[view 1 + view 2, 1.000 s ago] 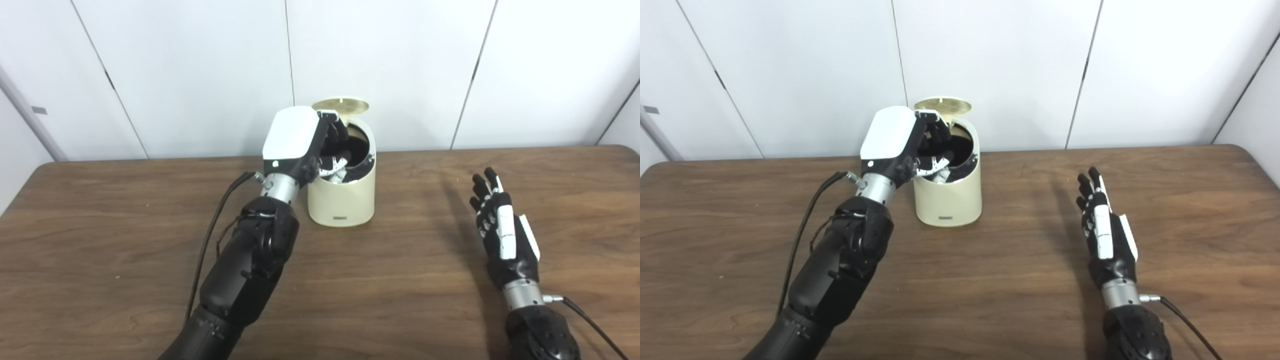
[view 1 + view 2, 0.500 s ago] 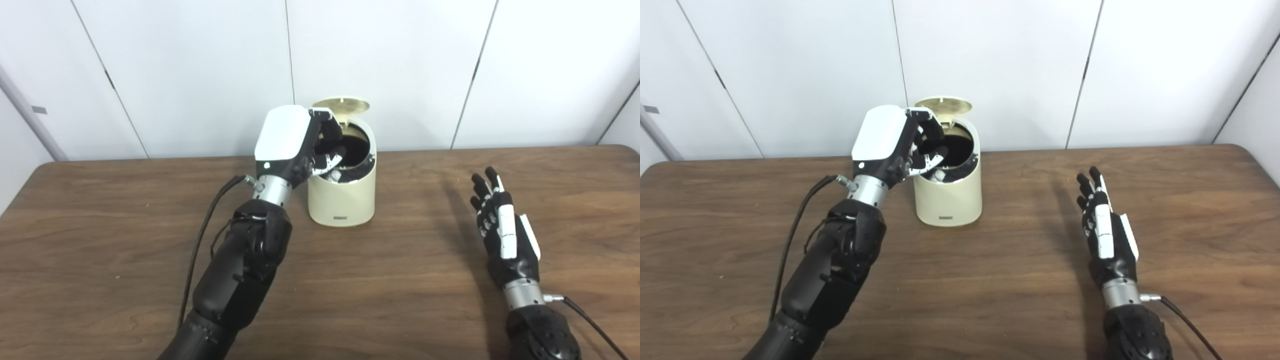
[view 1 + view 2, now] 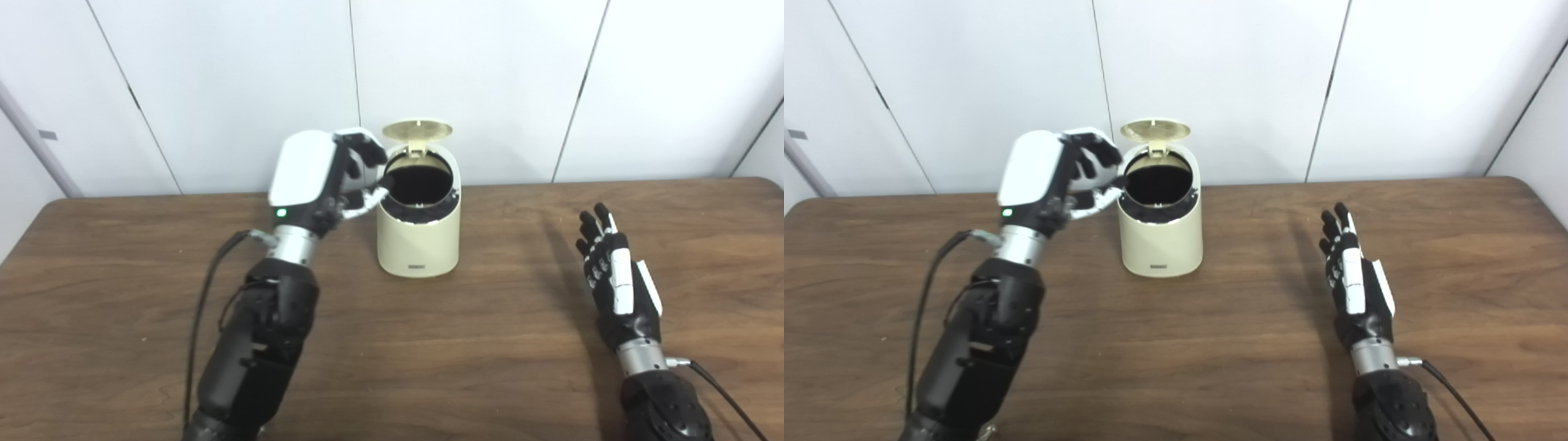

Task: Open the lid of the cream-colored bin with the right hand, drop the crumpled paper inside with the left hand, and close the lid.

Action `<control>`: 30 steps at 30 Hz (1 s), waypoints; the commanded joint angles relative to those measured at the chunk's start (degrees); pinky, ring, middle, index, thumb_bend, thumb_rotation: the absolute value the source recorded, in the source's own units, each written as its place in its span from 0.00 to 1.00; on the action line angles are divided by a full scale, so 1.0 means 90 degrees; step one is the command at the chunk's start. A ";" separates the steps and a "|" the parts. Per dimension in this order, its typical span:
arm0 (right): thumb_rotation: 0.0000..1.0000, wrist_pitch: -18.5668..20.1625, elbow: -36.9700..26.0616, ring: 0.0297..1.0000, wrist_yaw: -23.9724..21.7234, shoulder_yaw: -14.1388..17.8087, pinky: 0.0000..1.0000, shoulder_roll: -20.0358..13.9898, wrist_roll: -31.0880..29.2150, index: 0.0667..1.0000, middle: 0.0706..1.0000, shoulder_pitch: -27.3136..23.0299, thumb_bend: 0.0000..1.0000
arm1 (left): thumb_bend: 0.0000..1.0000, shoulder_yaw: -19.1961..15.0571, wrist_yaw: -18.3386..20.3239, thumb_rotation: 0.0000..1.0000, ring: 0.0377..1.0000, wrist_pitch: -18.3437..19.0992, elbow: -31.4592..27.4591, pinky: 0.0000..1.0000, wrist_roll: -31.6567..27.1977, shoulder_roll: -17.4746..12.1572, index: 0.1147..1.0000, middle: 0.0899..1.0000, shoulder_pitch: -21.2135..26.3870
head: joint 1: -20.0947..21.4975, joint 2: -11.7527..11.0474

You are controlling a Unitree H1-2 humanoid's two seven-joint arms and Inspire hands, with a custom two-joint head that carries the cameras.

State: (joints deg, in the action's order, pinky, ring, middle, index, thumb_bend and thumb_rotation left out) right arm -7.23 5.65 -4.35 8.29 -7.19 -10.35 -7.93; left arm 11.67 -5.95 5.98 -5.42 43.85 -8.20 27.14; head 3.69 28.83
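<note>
Fingers (image 3: 358, 144) of our left hand (image 3: 318, 177) curl loosely and hold nothing; they hover just left of the bin (image 3: 419, 229), with one tip close to the rim. Our right hand (image 3: 618, 278) hovers above the worktop (image 3: 502, 343), well apart from the bin, fingers straight, apart and empty. The lid (image 3: 417, 129) stands upright on its rear hinge over a dark opening. We see no paper on the worktop or in either hand; we judge it is inside the bin, though the interior is too dark to confirm.

Closing the lid is what we judge is left, and the risks lie there. Our left hand is near enough to clip the rim and shift or tip the light bin. If our right hand pushes the lid sideways instead of down, the bin could slide toward the wall. A lid lowered only partway may not latch.
</note>
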 commanded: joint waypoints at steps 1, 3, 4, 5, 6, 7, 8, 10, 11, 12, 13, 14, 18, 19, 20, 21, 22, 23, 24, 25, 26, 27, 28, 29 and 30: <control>1.00 -0.0192 0.0337 1.00 -0.0049 0.0016 1.00 0.0009 -0.0033 1.00 0.97 0.0248 0.58 | 0.48 -0.0150 0.0010 0.00 0.38 0.0015 -0.0348 0.38 -0.0164 -0.0009 0.42 0.47 0.0133 | 0.0001 0.0000; 1.00 -0.0175 0.0309 1.00 -0.0055 0.0006 1.00 0.0009 -0.0029 1.00 0.97 0.0261 0.58 | 0.48 -0.0263 0.0055 0.00 0.38 0.0034 -0.0427 0.37 -0.0258 -0.0043 0.42 0.46 0.0064 | 0.0006 0.0007; 1.00 -0.0160 0.0296 1.00 -0.0060 0.0002 1.00 0.0010 -0.0032 1.00 0.97 0.0266 0.58 | 0.48 -0.0310 0.0094 0.00 0.39 0.0073 -0.0462 0.37 -0.0279 -0.0056 0.42 0.46 0.0036 | 0.0008 0.0006; 1.00 -0.0145 0.0290 1.00 -0.0066 0.0000 1.00 0.0010 -0.0044 1.00 0.97 0.0267 0.58 | 0.48 -0.0353 0.0138 0.00 0.39 0.0106 -0.0492 0.35 -0.0286 -0.0078 0.42 0.46 0.0010 | 0.0008 0.0006; 1.00 -0.0129 0.0287 1.00 -0.0060 0.0009 1.00 0.0022 -0.0066 1.00 0.97 0.0264 0.58 | 0.47 -0.0403 0.0169 0.00 0.39 0.0116 -0.0515 0.34 -0.0301 -0.0118 0.42 0.46 -0.0025 | 0.0013 0.0008; 1.00 -0.0118 0.0285 1.00 -0.0055 0.0016 1.00 0.0030 -0.0082 1.00 0.97 0.0263 0.58 | 0.47 -0.0434 0.0190 0.00 0.39 0.0123 -0.0532 0.33 -0.0310 -0.0144 0.42 0.46 -0.0048 | 0.0015 0.0011; 1.00 -0.0138 0.0306 1.00 -0.0059 0.0014 1.00 0.0025 -0.0082 1.00 0.97 0.0260 0.58 | 0.47 -0.0545 0.0212 0.00 0.39 0.0174 -0.0557 0.32 -0.0463 -0.0134 0.42 0.46 -0.0105 | 0.0002 0.0011; 1.00 -0.0149 0.0327 1.00 -0.0062 0.0010 1.00 0.0016 -0.0085 1.00 0.97 0.0261 0.58 | 0.47 -0.0792 0.0283 0.00 0.39 0.0388 -0.0639 0.31 -0.0808 -0.0057 0.42 0.46 -0.0227 | 0.0000 0.0016; 1.00 -0.0138 0.0318 1.00 -0.0060 0.0007 1.00 0.0017 -0.0087 1.00 0.96 0.0264 0.58 | 0.47 -0.0902 0.0337 0.00 0.40 0.0485 -0.0687 0.32 -0.0956 -0.0046 0.42 0.46 -0.0295 | -0.0001 0.0011; 1.00 -0.0126 0.0309 1.00 -0.0058 0.0006 1.00 0.0019 -0.0091 1.00 0.96 0.0264 0.57 | 0.47 -0.0964 0.0379 0.00 0.39 0.0540 -0.0715 0.33 -0.1030 -0.0044 0.42 0.45 -0.0333 | -0.0001 0.0012; 1.00 -0.0117 0.0300 1.00 -0.0055 0.0006 1.00 0.0022 -0.0093 1.00 0.97 0.0265 0.57 | 0.48 -0.1010 0.0416 0.00 0.39 0.0564 -0.0737 0.33 -0.1095 -0.0066 0.42 0.45 -0.0373 | -0.0001 0.0012; 1.00 -0.0112 0.0297 1.00 -0.0055 0.0007 1.00 0.0026 -0.0102 1.00 0.97 0.0262 0.57 | 0.48 -0.1064 0.0454 0.00 0.40 0.0570 -0.0747 0.33 -0.1175 -0.0105 0.42 0.46 -0.0430 | -0.0005 0.0015; 1.00 -0.0149 0.0322 1.00 -0.0042 0.0003 1.00 0.0024 -0.0068 1.00 0.96 0.0249 0.59 | 0.48 -0.1275 0.0579 0.00 0.41 0.0737 -0.0810 0.33 -0.1624 -0.0135 0.44 0.46 -0.0639 | -0.0006 0.0014; 1.00 -0.0171 0.0329 1.00 -0.0047 -0.0002 1.00 0.0018 -0.0057 1.00 0.96 0.0248 0.59 | 0.49 -0.1337 0.0624 0.00 0.41 0.0777 -0.0833 0.38 -0.1783 -0.0137 0.45 0.45 -0.0709 | -0.0006 0.0014; 1.00 -0.0169 0.0322 1.00 -0.0049 -0.0002 1.00 0.0015 -0.0055 1.00 0.96 0.0248 0.59 | 0.49 -0.1410 0.0685 0.00 0.41 0.0805 -0.0855 0.41 -0.1973 -0.0137 0.46 0.44 -0.0779 | -0.0014 0.0019; 1.00 -0.0160 0.0312 1.00 -0.0051 -0.0002 1.00 0.0010 -0.0056 1.00 0.97 0.0249 0.58 | 0.51 -0.1469 0.0736 0.00 0.47 0.0816 -0.0872 0.44 -0.2145 -0.0143 0.46 0.43 -0.0838 | -0.0014 0.0020; 1.00 -0.0150 0.0303 1.00 -0.0055 -0.0002 1.00 0.0004 -0.0059 1.00 0.97 0.0250 0.58 | 0.51 -0.1525 0.0770 0.00 0.51 0.0811 -0.0879 0.45 -0.2292 -0.0162 0.46 0.43 -0.0902 | -0.0020 0.0021; 1.00 -0.0143 0.0300 1.00 -0.0057 0.0002 1.00 -0.0001 -0.0064 1.00 0.97 0.0251 0.58 | 0.51 -0.1579 0.0803 0.00 0.54 0.0828 -0.0885 0.47 -0.2432 -0.0179 0.45 0.43 -0.0962 | -0.0024 0.0027; 1.00 -0.0146 0.0304 1.00 -0.0063 0.0004 1.00 -0.0010 -0.0067 1.00 0.97 0.0249 0.57 | 0.51 -0.1629 0.0834 0.04 0.58 0.0853 -0.0892 0.50 -0.2572 -0.0188 0.44 0.54 -0.1012 | -0.0020 0.0017; 1.00 -0.0163 0.0332 1.00 -0.0066 0.0009 1.00 -0.0020 -0.0065 1.00 0.97 0.0244 0.57 | 0.50 -0.1671 0.0855 0.06 0.59 0.0867 -0.0896 0.51 -0.2688 -0.0206 0.44 0.58 -0.1066 | -0.0021 0.0019; 1.00 -0.0176 0.0359 1.00 -0.0068 0.0020 1.00 -0.0028 -0.0073 1.00 0.98 0.0237 0.57 | 0.50 -0.1776 0.0872 0.06 0.60 0.0917 -0.0896 0.52 -0.2911 -0.0174 0.43 0.62 -0.1127 | -0.0022 0.0022; 1.00 -0.0180 0.0380 1.00 -0.0064 0.0032 1.00 -0.0034 -0.0082 1.00 0.97 0.0230 0.57 | 0.52 -0.1870 0.0891 0.18 0.62 0.0935 -0.0885 0.55 -0.3118 -0.0152 0.59 0.66 -0.1189 | -0.0024 0.0021; 1.00 -0.0172 0.0381 1.00 -0.0066 0.0038 1.00 -0.0039 -0.0090 1.00 0.97 0.0226 0.57 | 0.52 -0.1973 0.0928 0.25 0.64 0.0938 -0.0868 0.57 -0.3368 -0.0127 0.66 0.68 -0.1250 | -0.0027 0.0024; 1.00 -0.0153 0.0365 1.00 -0.0072 0.0040 1.00 -0.0045 -0.0102 1.00 0.97 0.0225 0.57 | 0.52 -0.2049 0.0976 0.30 0.66 0.0930 -0.0855 0.60 -0.3590 -0.0114 0.70 0.71 -0.1303 | -0.0043 0.0023; 1.00 -0.0145 0.0355 1.00 -0.0078 0.0038 1.00 -0.0053 -0.0102 1.00 0.97 0.0224 0.58 | 0.51 -0.2120 0.1066 0.36 0.69 0.0911 -0.0837 0.64 -0.3859 -0.0119 0.75 0.73 -0.1362 | -0.0041 0.0023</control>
State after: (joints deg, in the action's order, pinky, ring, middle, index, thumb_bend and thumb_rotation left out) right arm -7.22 5.95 -4.37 8.38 -7.39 -10.88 -8.00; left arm -6.80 3.10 14.85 -11.20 11.63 -8.85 13.85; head 3.25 29.00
